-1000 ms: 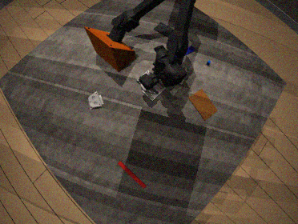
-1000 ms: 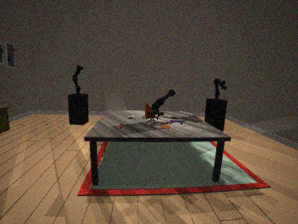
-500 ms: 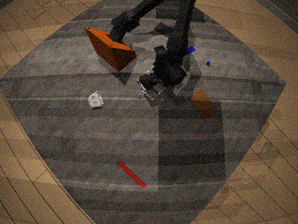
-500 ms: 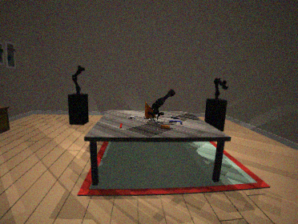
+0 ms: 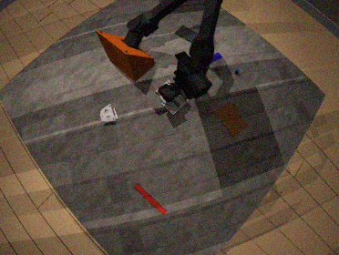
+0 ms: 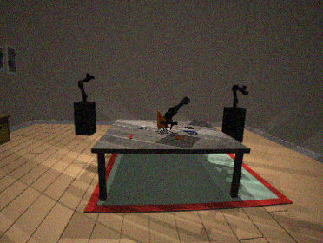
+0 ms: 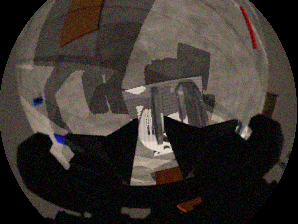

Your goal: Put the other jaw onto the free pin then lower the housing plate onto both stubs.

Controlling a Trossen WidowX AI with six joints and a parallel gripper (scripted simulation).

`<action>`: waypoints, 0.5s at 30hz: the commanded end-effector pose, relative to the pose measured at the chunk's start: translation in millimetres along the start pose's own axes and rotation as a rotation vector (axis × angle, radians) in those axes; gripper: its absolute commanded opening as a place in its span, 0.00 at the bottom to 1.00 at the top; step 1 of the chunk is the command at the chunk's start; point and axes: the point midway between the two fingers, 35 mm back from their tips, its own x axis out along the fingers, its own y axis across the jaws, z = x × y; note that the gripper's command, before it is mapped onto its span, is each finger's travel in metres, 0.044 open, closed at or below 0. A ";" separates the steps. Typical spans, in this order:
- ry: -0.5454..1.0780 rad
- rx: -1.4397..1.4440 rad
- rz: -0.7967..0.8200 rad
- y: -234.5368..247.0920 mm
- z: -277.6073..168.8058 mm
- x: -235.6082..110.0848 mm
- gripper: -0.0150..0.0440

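My gripper (image 5: pixel 173 96) (image 7: pixel 150 120) is shut on a grey, partly see-through plate (image 5: pixel 179 107) (image 7: pixel 170 93), which looks like the housing plate. The plate has raised bars; one runs down between the fingers. A separate shadow falls on the table beyond it. White toothed parts (image 7: pixel 146 131) show beneath the plate and between the fingertips in the wrist view. The fingers and plate hide the pins and stubs, so I cannot tell whether teeth mesh or the plate touches the stubs. Another white piece (image 5: pixel 108 114) with dark spots lies apart, left of the gripper.
An orange wedge-shaped block (image 5: pixel 129 58) stands behind and left of the gripper. A flat brown-orange rectangle (image 5: pixel 231 119) (image 7: pixel 82 22) lies to the right. A red bar (image 5: pixel 150 198) (image 7: pixel 250 30) lies toward the front. A blue part (image 5: pixel 217 57) and a small blue piece (image 5: pixel 237 72) lie behind right.
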 end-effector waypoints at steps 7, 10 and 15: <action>0.000 0.001 0.006 1.0 -0.2 1.3 0.48; 0.000 0.001 0.006 1.0 -0.2 -0.6 0.48; 0.000 0.001 0.006 0.9 -0.2 -4.6 0.48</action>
